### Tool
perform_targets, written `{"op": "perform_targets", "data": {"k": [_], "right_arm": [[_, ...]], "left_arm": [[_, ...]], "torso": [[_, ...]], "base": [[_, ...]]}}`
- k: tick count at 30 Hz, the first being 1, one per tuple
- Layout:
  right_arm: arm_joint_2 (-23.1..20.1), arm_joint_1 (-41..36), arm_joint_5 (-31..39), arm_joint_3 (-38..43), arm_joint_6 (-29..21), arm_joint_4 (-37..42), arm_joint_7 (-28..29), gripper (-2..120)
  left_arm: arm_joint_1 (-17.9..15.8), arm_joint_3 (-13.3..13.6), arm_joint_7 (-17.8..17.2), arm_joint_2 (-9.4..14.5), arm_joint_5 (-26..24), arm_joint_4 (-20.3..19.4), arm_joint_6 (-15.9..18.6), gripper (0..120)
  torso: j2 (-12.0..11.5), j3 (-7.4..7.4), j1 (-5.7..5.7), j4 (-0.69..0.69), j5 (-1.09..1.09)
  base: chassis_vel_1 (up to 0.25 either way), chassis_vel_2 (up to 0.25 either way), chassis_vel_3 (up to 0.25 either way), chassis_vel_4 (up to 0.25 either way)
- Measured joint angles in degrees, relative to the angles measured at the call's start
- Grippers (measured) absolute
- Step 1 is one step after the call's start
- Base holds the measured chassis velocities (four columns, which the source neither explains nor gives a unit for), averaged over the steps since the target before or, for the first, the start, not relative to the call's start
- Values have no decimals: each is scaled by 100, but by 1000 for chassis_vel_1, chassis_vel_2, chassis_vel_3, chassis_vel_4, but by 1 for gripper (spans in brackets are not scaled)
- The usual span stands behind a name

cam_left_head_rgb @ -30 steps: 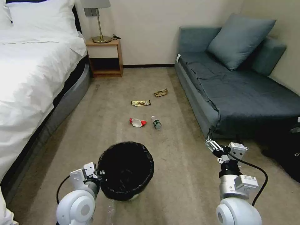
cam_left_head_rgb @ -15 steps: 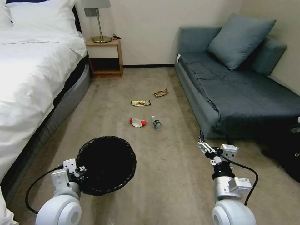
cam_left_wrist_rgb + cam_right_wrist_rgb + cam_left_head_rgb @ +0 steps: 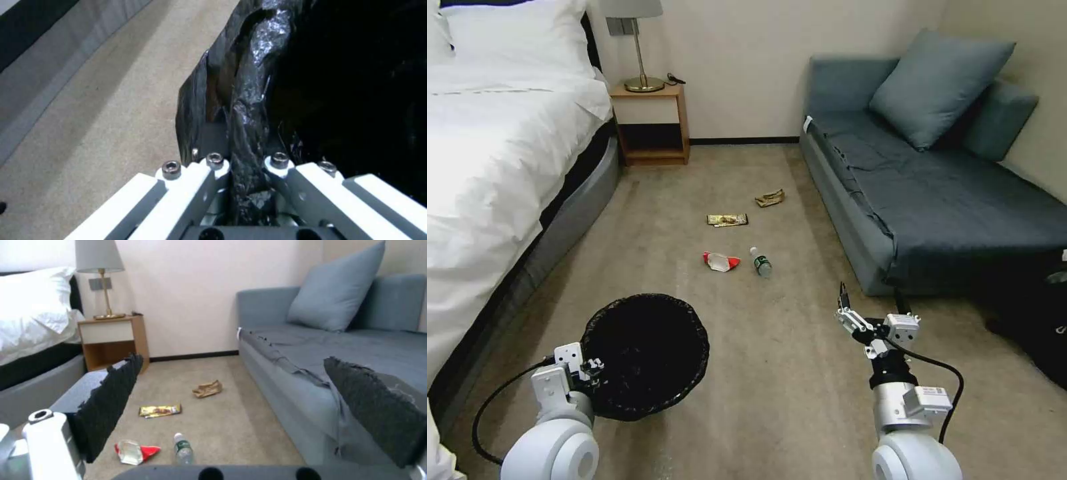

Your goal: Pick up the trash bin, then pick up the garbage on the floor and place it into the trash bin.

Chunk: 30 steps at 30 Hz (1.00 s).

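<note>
- The small round trash bin lined with a crinkly black plastic bag (image 3: 646, 357) sits at the lower left of the head view, between the white bed (image 3: 500, 167) and the robot, its mouth tilted toward the camera.
- The left gripper (image 3: 589, 365) is clamped on the near rim of the bin; in the left wrist view its fingers (image 3: 213, 165) pinch the bagged edge (image 3: 247, 110) tight between them.
- The bin looks light and stiff enough to hang from one rim, but the film is slippery, so the hold probably needs to bite wall and bag together.
- The right gripper (image 3: 870, 303) hovers over the beige carpet (image 3: 787, 373) beside the grey-blue sofa (image 3: 934, 200), pads spread wide and holding nothing.
- Ahead on the floor lie the red-and-white crumpled wrapper (image 3: 720, 261), the small clear bottle with a green label (image 3: 760, 261), the flat gold-brown snack wrapper (image 3: 727, 219) and the crumpled tan paper (image 3: 770, 197), all apart from one another.
- The wrappers seem featherlight and soft, best pinched at a raised fold; the bottle may roll, so gripping across its body seems safest.
</note>
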Motion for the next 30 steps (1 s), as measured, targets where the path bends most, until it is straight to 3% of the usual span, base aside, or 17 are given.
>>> {"op": "perform_targets", "data": {"k": [8, 30], "right_arm": [[-7, -10, -18, -25, 3, 0, -42, 100], [-1, 78, -80, -165, -5, -118, -95, 100]], "left_arm": [[-30, -51, 0, -14, -10, -1, -3, 3], [-137, -462, 41, -50, -45, 43, -8, 3]], "torso": [[0, 0, 0, 0, 0], [0, 0, 0, 0, 0]], "base": [[-88, 99, 89, -78], [-200, 201, 201, -204]]}}
